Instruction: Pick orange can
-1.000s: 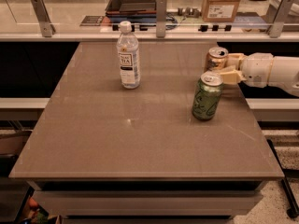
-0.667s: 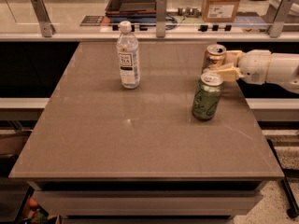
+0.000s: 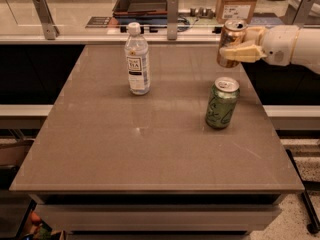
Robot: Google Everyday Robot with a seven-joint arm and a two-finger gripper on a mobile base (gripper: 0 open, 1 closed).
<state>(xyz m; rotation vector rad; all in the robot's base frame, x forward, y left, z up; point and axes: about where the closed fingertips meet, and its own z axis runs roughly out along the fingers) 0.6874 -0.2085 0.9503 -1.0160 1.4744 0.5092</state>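
The orange can [image 3: 230,40] is a shiny copper-orange can with a silver top. It hangs tilted in the air above the table's far right part. My gripper [image 3: 240,45] reaches in from the right on a white arm and is shut on the can's right side. A pale finger [image 3: 240,54] crosses the can's lower part. The can is clear of the table [image 3: 150,149].
A green can [image 3: 222,103] stands upright on the table just below and in front of the held can. A clear water bottle [image 3: 137,59] stands at the far middle-left. Behind the table runs a counter with a cardboard box [image 3: 238,3] and a dark tray [image 3: 142,1].
The gripper has lifted the orange can up off the table; it stood beside the green can before. The green can and bottle have not moved.
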